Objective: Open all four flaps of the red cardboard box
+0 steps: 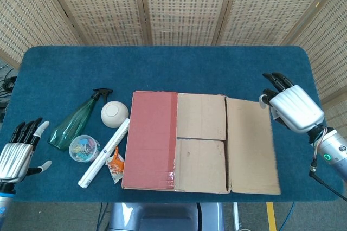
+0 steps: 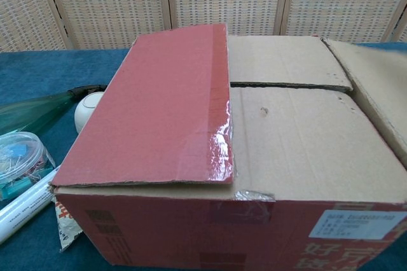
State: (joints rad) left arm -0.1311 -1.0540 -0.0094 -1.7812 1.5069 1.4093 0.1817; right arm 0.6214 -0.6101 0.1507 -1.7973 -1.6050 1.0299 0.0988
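Blue tabletop (image 1: pixel 162 63) carries my red cardboard box (image 1: pixel 162 139) at centre. I judge one flap (image 1: pixel 252 144) folded out, three left: red flap (image 1: pixel 150 139) and two inner ones. Right robot hand (image 1: pixel 290 106) and left robot hand (image 1: pixel 16 152) hover spread, empty.

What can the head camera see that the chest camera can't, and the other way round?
Only the head view shows the left hand and the right hand, both holding nothing with fingers apart, plus the whole blue table and the orange packet.

Only the chest view shows the box's red front wall with its white label.

Both show the red cardboard box, its red flap closed and its right flap folded out, the green spray bottle, the white ball and the tub of clips.
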